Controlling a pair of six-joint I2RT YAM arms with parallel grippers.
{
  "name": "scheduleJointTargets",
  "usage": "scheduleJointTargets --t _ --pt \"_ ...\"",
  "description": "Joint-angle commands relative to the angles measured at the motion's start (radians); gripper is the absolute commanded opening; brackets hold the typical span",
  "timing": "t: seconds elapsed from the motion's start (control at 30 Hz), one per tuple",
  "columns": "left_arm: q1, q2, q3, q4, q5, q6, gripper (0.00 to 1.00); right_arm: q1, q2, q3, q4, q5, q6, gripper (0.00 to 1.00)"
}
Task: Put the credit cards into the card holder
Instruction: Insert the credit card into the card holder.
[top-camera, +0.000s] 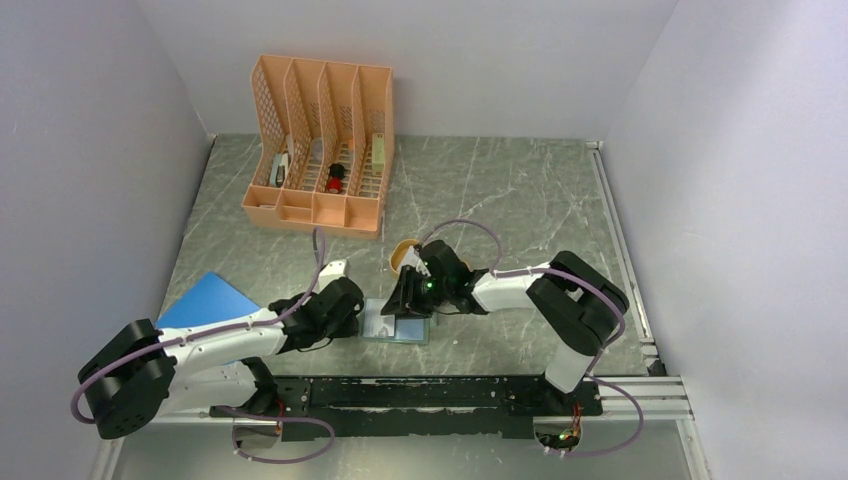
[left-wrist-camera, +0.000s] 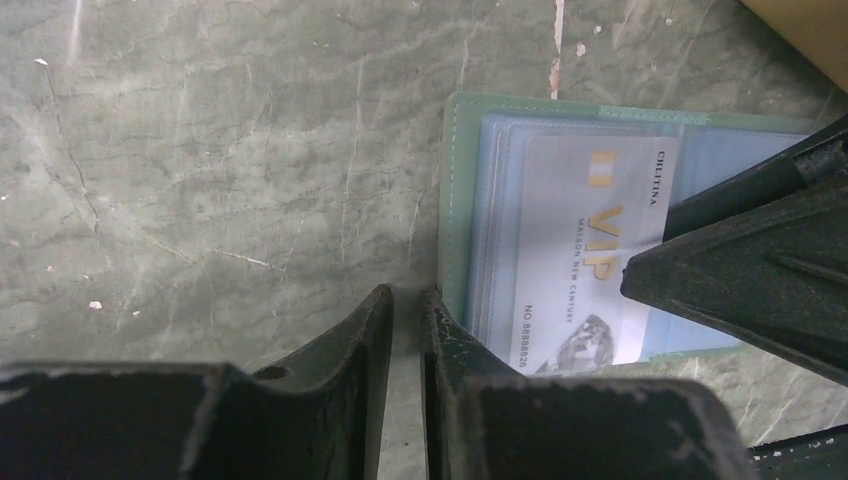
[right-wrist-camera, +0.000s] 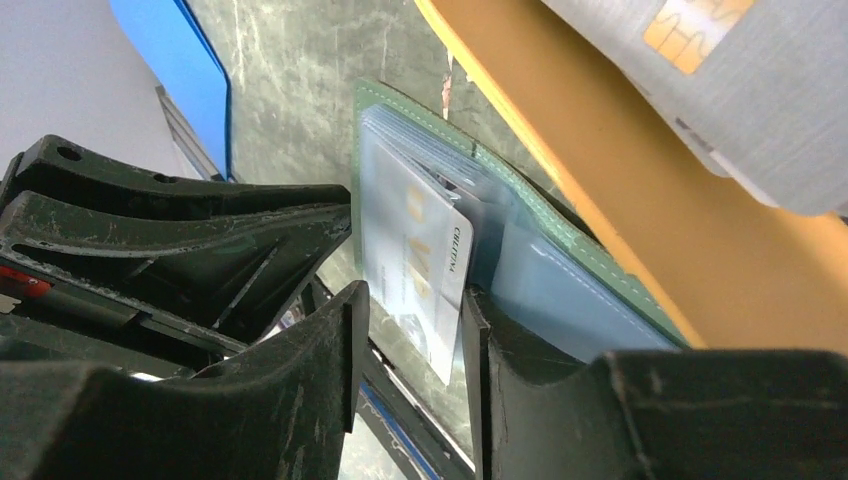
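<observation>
The card holder (left-wrist-camera: 460, 200) lies open on the table, green outside and pale blue inside, also seen from above (top-camera: 395, 328). A white VIP credit card (right-wrist-camera: 420, 250) sits partly in one of its pockets. My right gripper (right-wrist-camera: 412, 300) is open around the card's free corner, which lies next to the right finger with a gap on the other side. My left gripper (left-wrist-camera: 405, 300) stands at the holder's left edge, open only a slit with nothing between its fingers. Its right finger rests on the holder's rim. Another grey credit card (right-wrist-camera: 720, 90) with a gold chip lies on the orange tray (right-wrist-camera: 600, 200).
A bright blue flat sheet (top-camera: 205, 300) lies at the left beside my left arm. An orange file organiser (top-camera: 320, 145) holding small items stands at the back. The orange tray (top-camera: 400, 255) sits just behind the card holder, mostly covered by my right gripper.
</observation>
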Motion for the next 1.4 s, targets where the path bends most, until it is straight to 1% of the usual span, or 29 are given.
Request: scheduleJointTargets --t 0.0,0.33,0.47,0.53,0.63,0.73,0.87,0.93,1.0,1.13,1.23,1.37 --pt "-0.002 0.000 -0.029 -0.015 0.051 -0.006 0.22 0.011 0.007 0.035 -0.055 0.001 -0.022 0.43" --pt "-0.002 -0.027 -0.036 0.021 0.078 0.005 0.21 0.057 0.044 0.120 -0.126 0.007 -0.046 0.43" --pt "-0.002 -0.048 -0.037 0.009 0.065 -0.002 0.21 0.066 0.034 0.144 -0.179 0.034 -0.066 0.43" --pt "-0.002 -0.062 -0.032 -0.022 0.044 -0.011 0.22 0.067 -0.003 0.159 -0.240 0.075 -0.092 0.45" --pt "-0.002 -0.090 -0.027 -0.063 0.019 -0.016 0.24 0.067 -0.055 0.197 -0.366 0.144 -0.146 0.50" --pt "-0.002 -0.120 -0.022 -0.092 -0.007 -0.016 0.29 0.068 -0.113 0.225 -0.487 0.200 -0.191 0.56" --pt "-0.002 -0.157 -0.010 -0.121 -0.031 -0.016 0.38 0.067 -0.213 0.253 -0.623 0.309 -0.239 0.58" --pt "-0.001 -0.176 0.001 -0.141 -0.046 -0.013 0.43 0.067 -0.273 0.246 -0.688 0.375 -0.255 0.58" --pt "-0.002 -0.199 0.013 -0.164 -0.062 -0.011 0.45 0.067 -0.345 0.210 -0.730 0.430 -0.262 0.58" --pt "-0.001 -0.249 0.018 -0.188 -0.088 -0.004 0.47 0.067 -0.466 0.091 -0.743 0.488 -0.245 0.52" --pt "-0.001 -0.278 0.012 -0.188 -0.096 -0.007 0.48 0.067 -0.481 0.035 -0.731 0.486 -0.232 0.50" --pt "-0.002 -0.303 0.018 -0.208 -0.102 -0.012 0.48 0.067 -0.435 0.034 -0.717 0.496 -0.230 0.50"
